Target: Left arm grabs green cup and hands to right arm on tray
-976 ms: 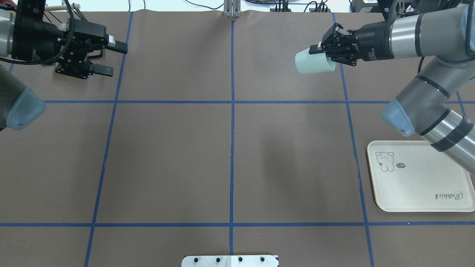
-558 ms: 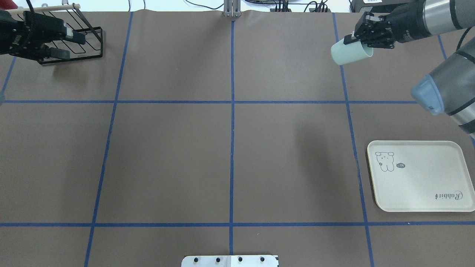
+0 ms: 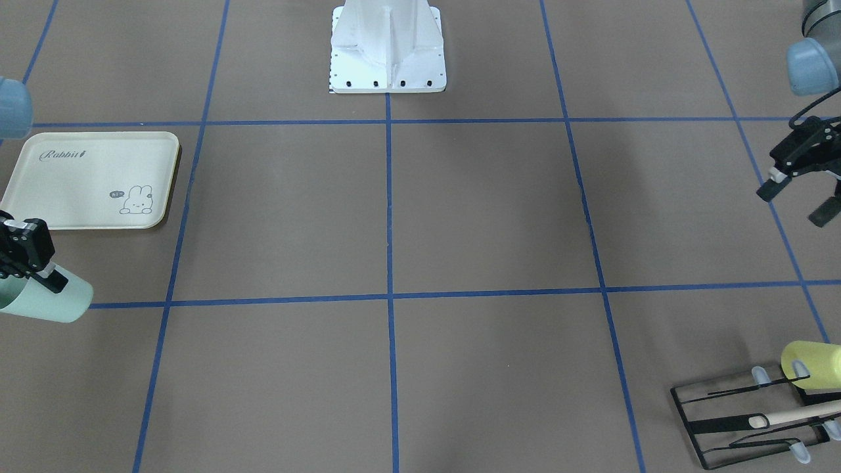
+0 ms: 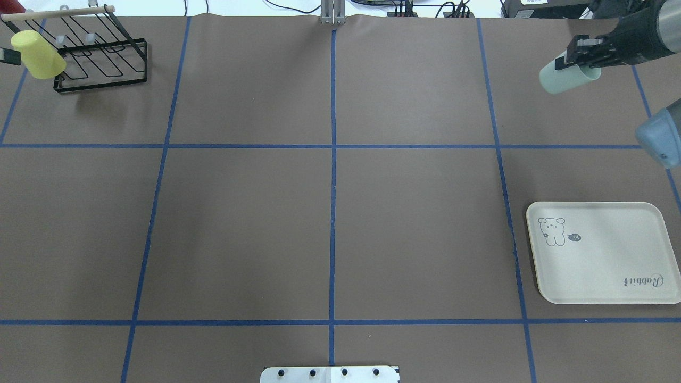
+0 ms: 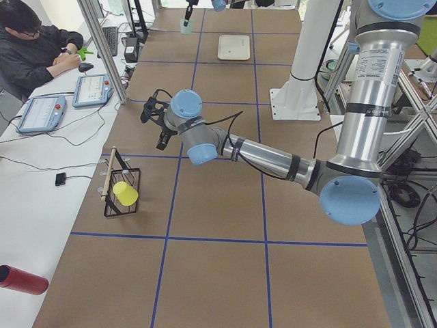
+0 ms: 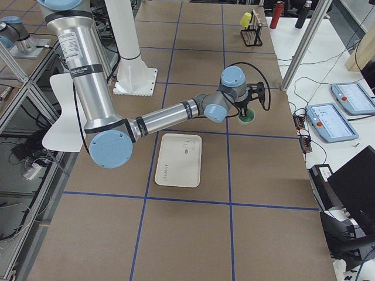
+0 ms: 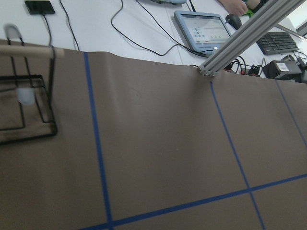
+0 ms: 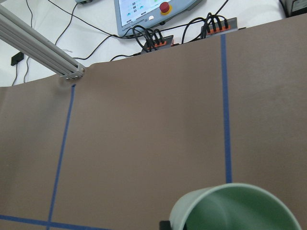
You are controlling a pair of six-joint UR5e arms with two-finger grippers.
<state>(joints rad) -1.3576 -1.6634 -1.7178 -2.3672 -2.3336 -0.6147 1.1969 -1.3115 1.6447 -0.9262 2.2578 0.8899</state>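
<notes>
Where the right gripper point(image 4: 577, 57) is clamped on the rim of the green cup point(image 4: 565, 78), one black finger is seen on the outer wall; the other is hidden and appears to sit inside the mouth. The cup is held off the table, tipped nearly on its side, over the right side of the surface and near the tray point(image 4: 601, 266). The left gripper point(image 3: 796, 200) is shown with jaws spread and nothing between them, near the wire rack point(image 4: 101, 64).

Counted: two arms, the right arm point(image 6: 176, 111) and the left arm point(image 5: 266, 154); two cups, the green one and a yellow cup point(image 4: 38, 53) set on a prong of the rack; one tray; one rack.

The table point(image 4: 330, 213) is covered in brown paper divided by blue tape lines, with the white robot base point(image 3: 387, 46) at one edge. On a white bench alongside, two teach pendants point(image 5: 41, 113) are laid, and one seated operator point(image 5: 34, 55) is seen.

The green cup is pale mint, smooth, tapered and handleless.
</notes>
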